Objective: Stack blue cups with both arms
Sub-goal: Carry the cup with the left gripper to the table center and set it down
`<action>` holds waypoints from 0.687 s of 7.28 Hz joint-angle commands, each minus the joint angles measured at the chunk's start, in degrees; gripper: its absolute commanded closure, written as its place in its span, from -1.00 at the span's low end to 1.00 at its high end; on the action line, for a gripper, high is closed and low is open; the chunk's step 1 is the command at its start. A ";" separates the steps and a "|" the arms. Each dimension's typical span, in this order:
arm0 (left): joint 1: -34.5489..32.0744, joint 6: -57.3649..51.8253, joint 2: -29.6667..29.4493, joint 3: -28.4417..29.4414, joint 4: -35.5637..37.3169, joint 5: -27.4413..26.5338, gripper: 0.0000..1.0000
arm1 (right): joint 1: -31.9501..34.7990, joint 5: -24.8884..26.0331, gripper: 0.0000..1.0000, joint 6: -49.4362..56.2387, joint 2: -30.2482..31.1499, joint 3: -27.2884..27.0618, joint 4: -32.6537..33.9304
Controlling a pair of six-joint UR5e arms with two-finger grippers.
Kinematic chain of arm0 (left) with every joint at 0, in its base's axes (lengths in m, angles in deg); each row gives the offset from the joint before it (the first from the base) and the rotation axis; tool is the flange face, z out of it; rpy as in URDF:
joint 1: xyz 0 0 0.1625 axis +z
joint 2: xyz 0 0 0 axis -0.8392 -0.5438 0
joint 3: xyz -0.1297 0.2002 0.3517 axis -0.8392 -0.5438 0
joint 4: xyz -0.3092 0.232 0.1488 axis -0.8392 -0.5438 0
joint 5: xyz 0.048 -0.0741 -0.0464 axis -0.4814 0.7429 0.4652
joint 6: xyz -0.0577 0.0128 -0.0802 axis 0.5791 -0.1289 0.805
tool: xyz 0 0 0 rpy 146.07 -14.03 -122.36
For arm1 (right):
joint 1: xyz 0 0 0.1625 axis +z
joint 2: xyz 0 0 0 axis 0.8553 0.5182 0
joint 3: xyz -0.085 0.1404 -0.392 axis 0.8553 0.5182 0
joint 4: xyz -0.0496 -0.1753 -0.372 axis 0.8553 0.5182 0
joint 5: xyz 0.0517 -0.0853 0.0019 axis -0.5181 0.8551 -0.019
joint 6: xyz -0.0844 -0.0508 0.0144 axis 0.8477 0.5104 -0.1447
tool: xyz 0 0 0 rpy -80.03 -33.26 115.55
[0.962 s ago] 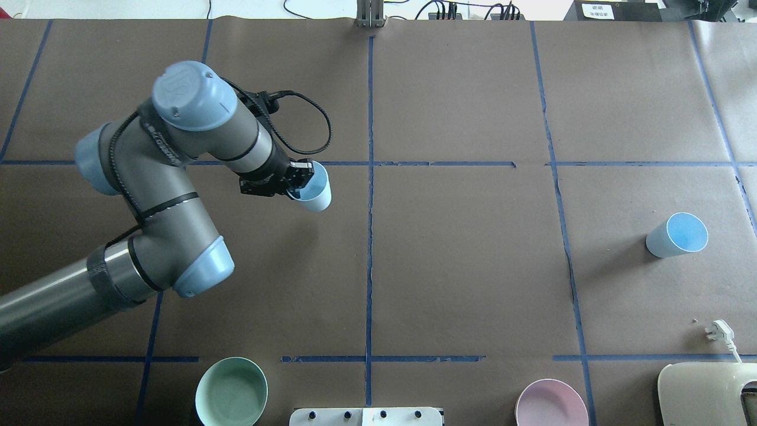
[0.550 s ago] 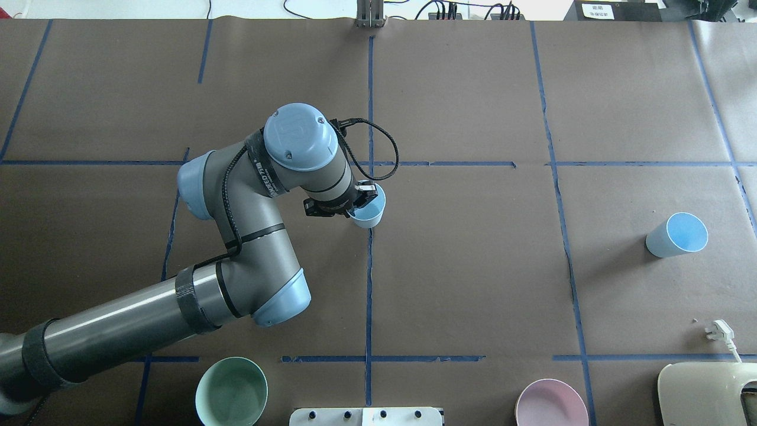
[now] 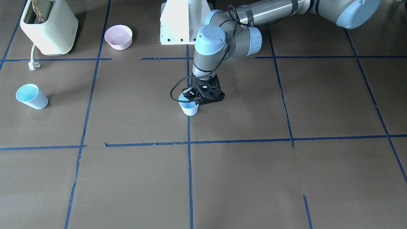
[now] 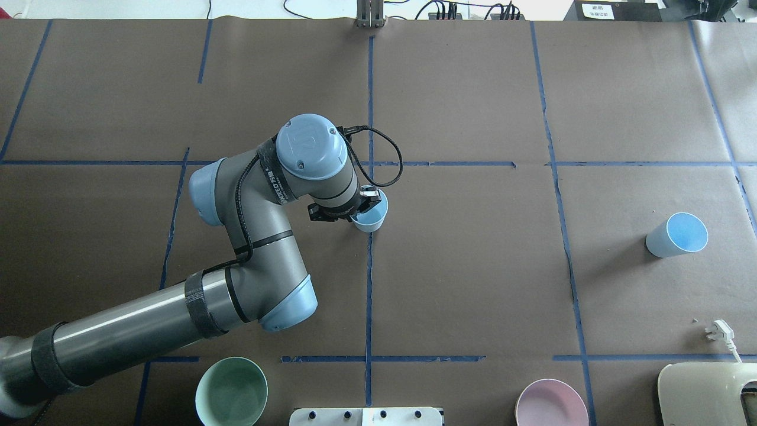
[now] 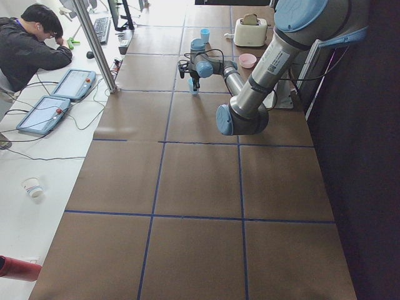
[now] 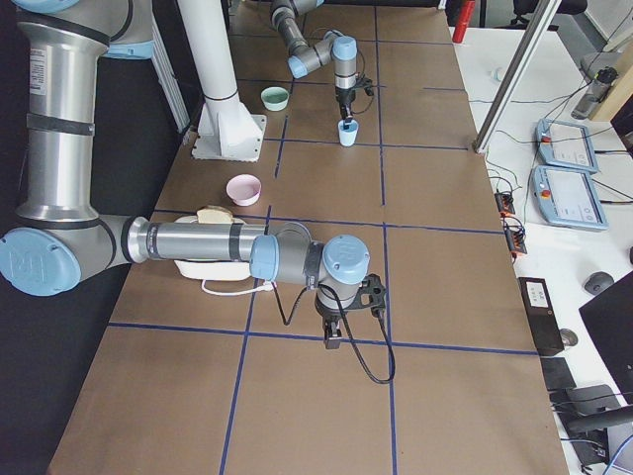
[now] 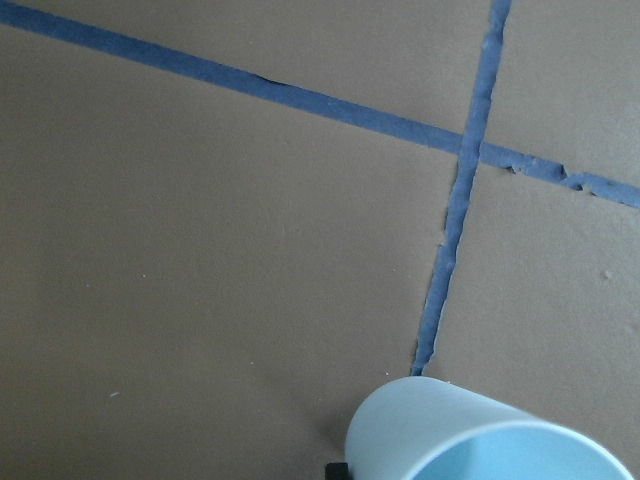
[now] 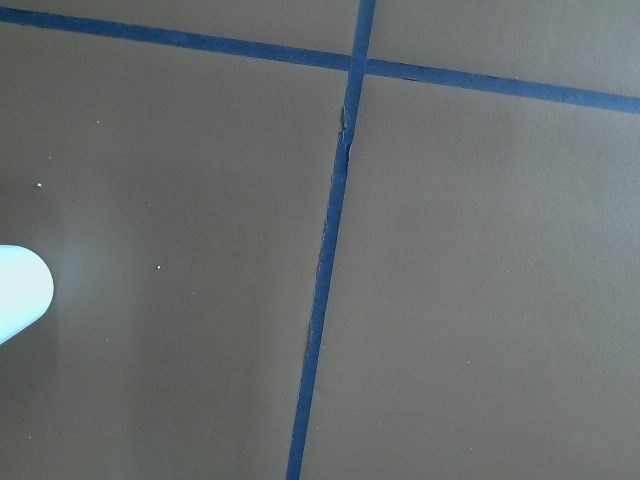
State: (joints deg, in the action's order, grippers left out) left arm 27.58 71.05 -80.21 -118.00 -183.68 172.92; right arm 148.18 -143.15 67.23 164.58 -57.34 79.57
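My left gripper [image 4: 362, 204] is shut on the rim of a blue cup [image 4: 371, 215], which it holds upright on or just above the table's centre tape line. Both also show in the front view, the gripper [image 3: 195, 98] above the cup [image 3: 189, 108], and the cup fills the lower edge of the left wrist view [image 7: 480, 440]. The second blue cup [image 4: 677, 235] stands alone at the right of the table [image 3: 31, 96]. My right gripper [image 6: 336, 334] shows only in the right side view, low over bare table; I cannot tell whether it is open.
A mint-green bowl [image 4: 231, 391] and a pink bowl [image 4: 551, 403] sit near the robot's edge. A cream toaster [image 3: 49, 27] with a loose plug [image 4: 718, 329] stands at the robot's right corner. The white pedestal [image 3: 184, 22] is between the bowls.
My left arm has carried the cup rightward from the left half of the table to the centre line and brought it lower. The second cup has not moved.
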 commanded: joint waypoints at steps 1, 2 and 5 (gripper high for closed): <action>0.30 -0.12 0.18 -0.62 -0.04 -0.01 -1.00 | 0.00 0.00 -1.00 0.05 0.00 0.00 0.00; -0.05 -3.08 0.27 -2.36 0.83 0.34 -1.00 | 0.00 0.00 -1.00 -0.04 0.00 0.00 0.00; -6.62 -12.57 4.80 -14.11 12.50 6.80 -1.00 | 0.00 0.00 -1.00 0.05 0.00 0.00 0.00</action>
State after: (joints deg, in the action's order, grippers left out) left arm 24.08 62.61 -78.39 -126.70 -175.39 175.96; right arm 148.18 -143.15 67.21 164.58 -57.34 79.57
